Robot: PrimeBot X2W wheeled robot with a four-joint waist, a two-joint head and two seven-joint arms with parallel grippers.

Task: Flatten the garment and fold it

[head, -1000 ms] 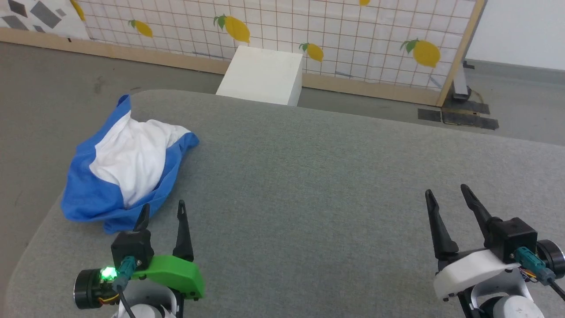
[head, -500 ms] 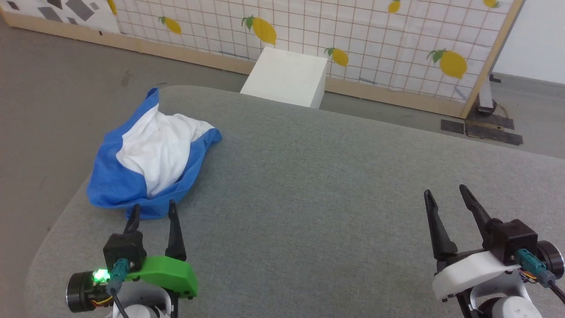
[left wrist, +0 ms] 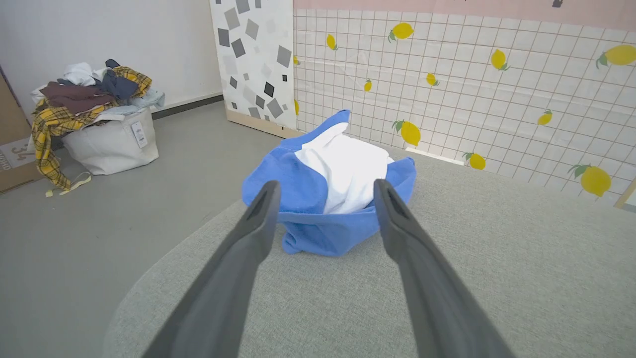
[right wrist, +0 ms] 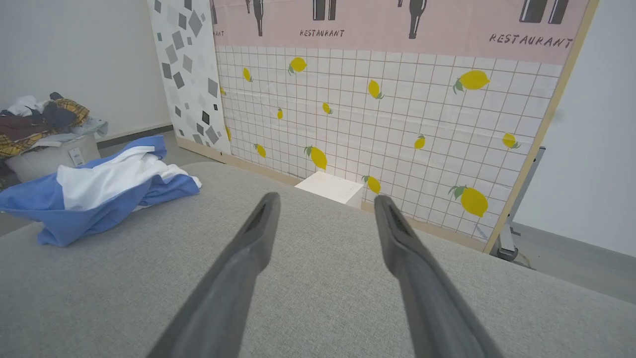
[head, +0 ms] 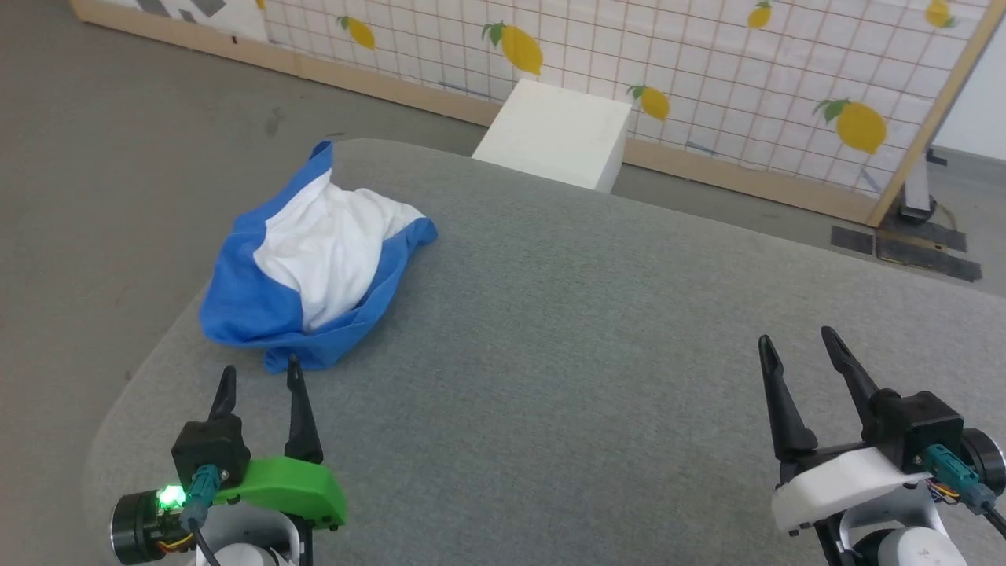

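Left gripper (head: 260, 365), at the lower left of the head view, has its two fingers spread and holds nothing. One tip overlaps the near blue edge of the garment (head: 314, 259) in that view, but is well above the table and short of the cloth. The garment lies crumpled in the upper left, at the rounded corner of the grey padded table (head: 589, 354). Right gripper (head: 795, 336), at the lower right, is spread and empty too, well apart from the cloth. The risk, as I judge it, is that a pinch catches several layers, or that a pull drags the heap over the table edge to the floor (head: 102, 157). Behind stand a lemon-tiled panel (head: 707, 71), a white box (head: 558, 134) and a laundry bag (left wrist: 109, 144) full of clothes.
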